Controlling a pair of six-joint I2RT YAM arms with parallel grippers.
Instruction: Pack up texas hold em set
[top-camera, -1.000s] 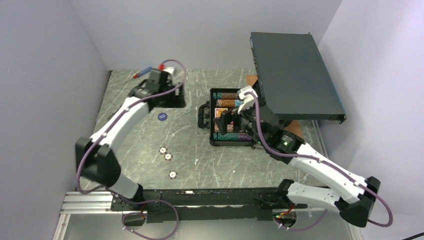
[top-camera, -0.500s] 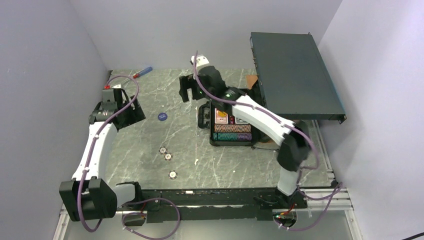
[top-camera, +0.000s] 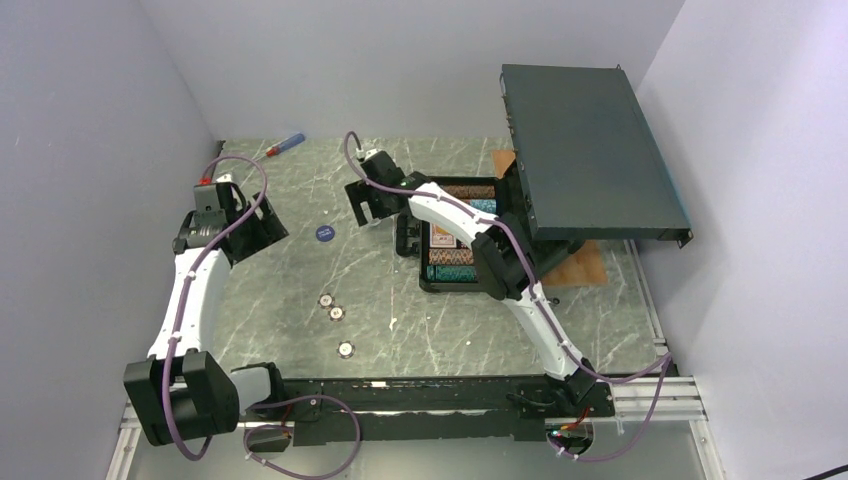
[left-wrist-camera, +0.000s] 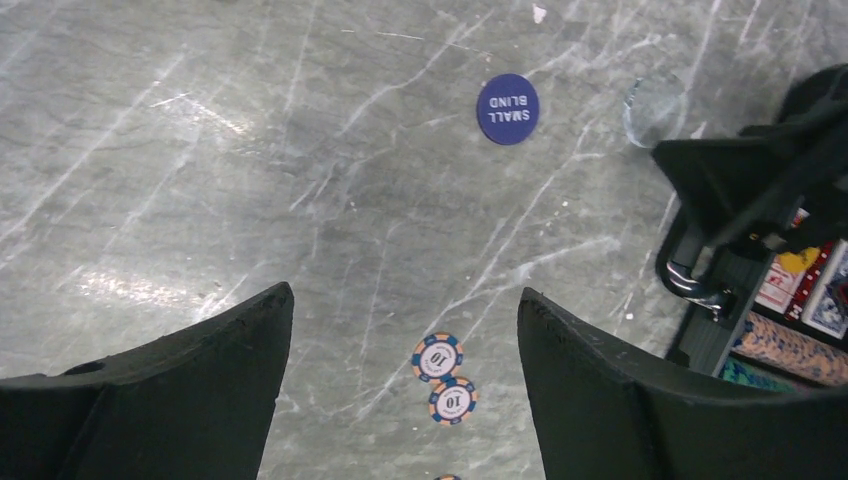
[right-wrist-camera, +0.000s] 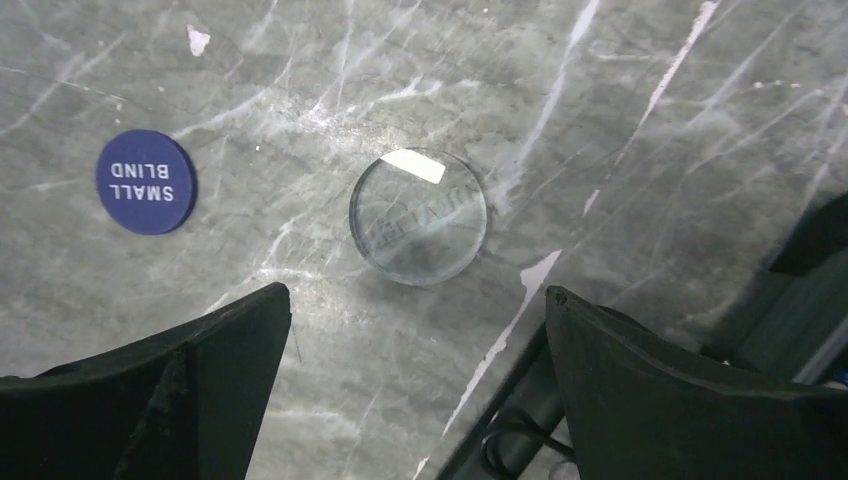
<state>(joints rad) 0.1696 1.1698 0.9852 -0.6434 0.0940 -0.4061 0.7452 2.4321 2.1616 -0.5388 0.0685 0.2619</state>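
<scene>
The texas hold em set's small dark case (top-camera: 458, 280) lies open mid-table, with chip rows and card decks inside; its handle (top-camera: 405, 232) faces left. A blue SMALL BLIND button (top-camera: 324, 233) (left-wrist-camera: 507, 108) (right-wrist-camera: 146, 181) and a clear round button (right-wrist-camera: 418, 215) (left-wrist-camera: 653, 98) lie left of the case. Three striped chips (top-camera: 337, 313) (left-wrist-camera: 437, 357) lie nearer the front. My right gripper (top-camera: 368, 208) (right-wrist-camera: 415, 300) is open and empty just above the clear button, beside the handle (right-wrist-camera: 520, 430). My left gripper (top-camera: 258, 228) (left-wrist-camera: 405, 300) is open and empty, high over the left side.
A large flat dark rack box (top-camera: 590, 150) stands propped at the back right, over a brown board (top-camera: 588, 265). A red-and-blue screwdriver (top-camera: 285, 146) lies at the back left. Grey walls close in the table on three sides.
My right arm left the case and swung left and down to the clear button. My left arm pulled back from the back centre to the table's left side.
</scene>
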